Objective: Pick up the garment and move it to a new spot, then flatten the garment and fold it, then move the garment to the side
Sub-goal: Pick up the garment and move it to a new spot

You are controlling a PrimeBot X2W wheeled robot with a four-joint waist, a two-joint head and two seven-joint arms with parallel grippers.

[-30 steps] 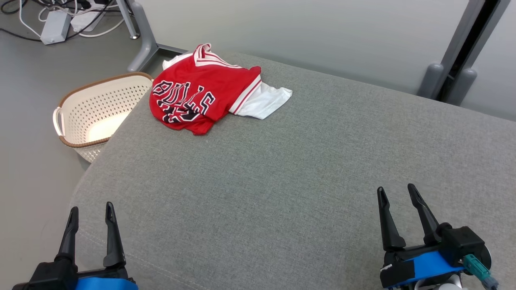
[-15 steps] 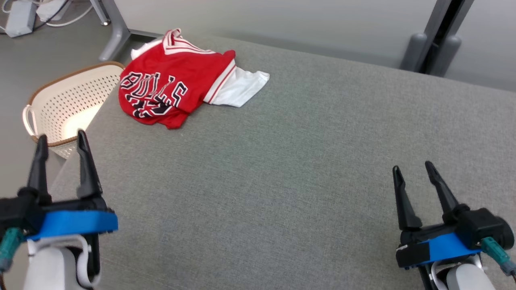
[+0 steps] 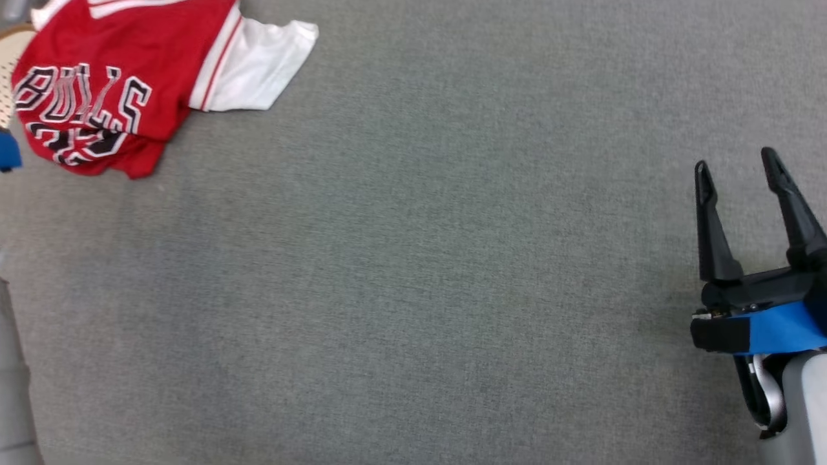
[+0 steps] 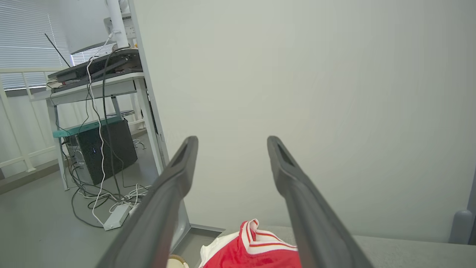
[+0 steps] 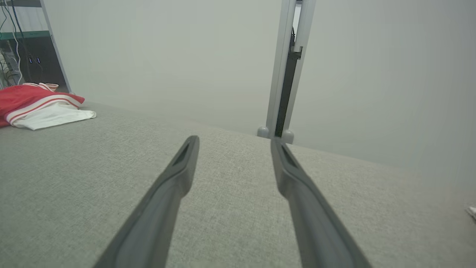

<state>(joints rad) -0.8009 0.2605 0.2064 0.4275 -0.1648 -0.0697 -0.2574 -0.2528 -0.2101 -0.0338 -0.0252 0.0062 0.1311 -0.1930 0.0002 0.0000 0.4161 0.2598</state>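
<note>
The garment (image 3: pixel 110 77) is a red jersey with black-and-white lettering and a white sleeve, lying crumpled at the top left of the grey fabric surface (image 3: pixel 413 271). My right gripper (image 3: pixel 736 163) stands open and empty at the right edge, far from the garment. In the right wrist view the right gripper (image 5: pixel 234 139) points over bare fabric, with the garment (image 5: pixel 37 104) far left. My left gripper (image 4: pixel 232 139) is open and empty in the air. The garment's (image 4: pixel 256 249) collar end lies below and beyond its fingertips. Its blue band (image 3: pixel 5 152) shows just left of the garment.
A cream basket's rim (image 4: pixel 177 261) sits just past the surface's corner by the garment. Beyond it are a desk leg (image 4: pixel 156 123), a computer tower (image 4: pixel 104 149) and loose cables (image 4: pixel 108 201) on the floor. A grey post (image 5: pixel 286 74) stands against the wall behind the surface.
The head camera has tipped down and closer, so most of the basket and floor have left the picture. My left gripper has risen and moved forward towards the garment; the right has moved forward a little.
</note>
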